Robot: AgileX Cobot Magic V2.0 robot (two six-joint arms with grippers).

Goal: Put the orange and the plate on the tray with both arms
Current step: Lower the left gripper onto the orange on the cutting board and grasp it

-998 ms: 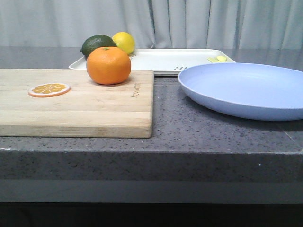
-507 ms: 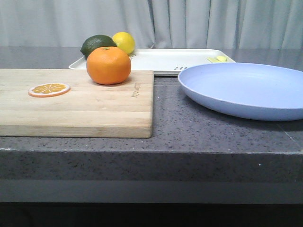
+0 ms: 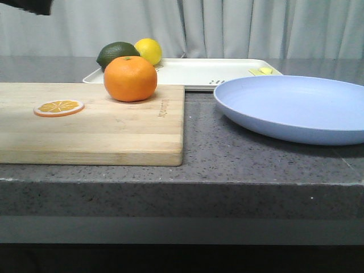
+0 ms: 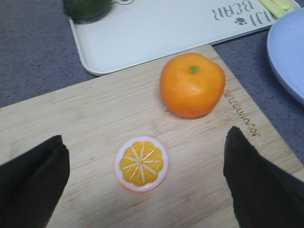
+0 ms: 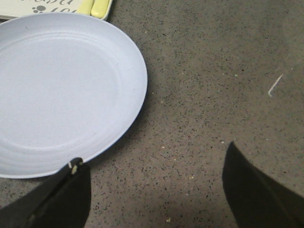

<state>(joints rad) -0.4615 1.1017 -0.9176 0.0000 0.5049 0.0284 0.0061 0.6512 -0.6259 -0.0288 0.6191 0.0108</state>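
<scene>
On table: one orange (image 3: 130, 78), one plate (image 3: 296, 108), one tray (image 3: 199, 73).

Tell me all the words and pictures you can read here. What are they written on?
"BEAR", after some letters that may be "JJJ", with a small paw print: printed in grey on the tray, seen upside down in the left wrist view.
Burned-in brand word along the edge of the cutting board: too blurred to read for sure.
Paw print and letter bits on the tray corner in the right wrist view: cut off, unreadable.

grey curtain (image 3: 239, 25), speckled grey countertop (image 3: 227, 153)
</scene>
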